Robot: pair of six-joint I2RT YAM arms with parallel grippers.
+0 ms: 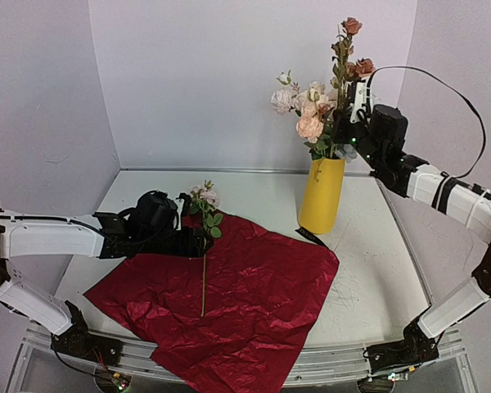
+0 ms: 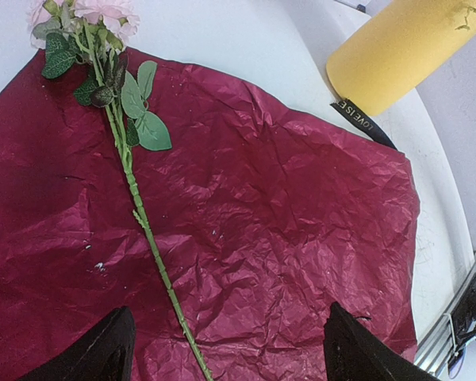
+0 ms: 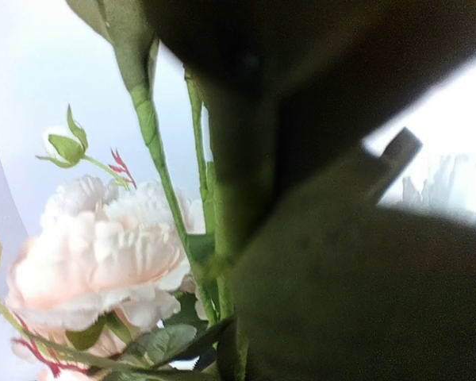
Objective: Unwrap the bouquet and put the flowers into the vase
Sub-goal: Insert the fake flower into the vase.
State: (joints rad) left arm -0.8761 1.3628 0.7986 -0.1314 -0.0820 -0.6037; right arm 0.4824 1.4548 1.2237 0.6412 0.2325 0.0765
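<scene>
Nearest, left claw (image 2: 226,353) agape over lone pink flower (image 2: 135,198) on crinkled red paper (image 2: 285,238), for pickup; right claw (image 1: 354,123) closed among blooms (image 1: 309,110) in yellow vase (image 1: 322,196).

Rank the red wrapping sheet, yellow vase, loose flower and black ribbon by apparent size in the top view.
1. Red wrapping sheet
2. Yellow vase
3. Loose flower, longer than the vase but far thinner
4. Black ribbon, only a short strip showing
</scene>
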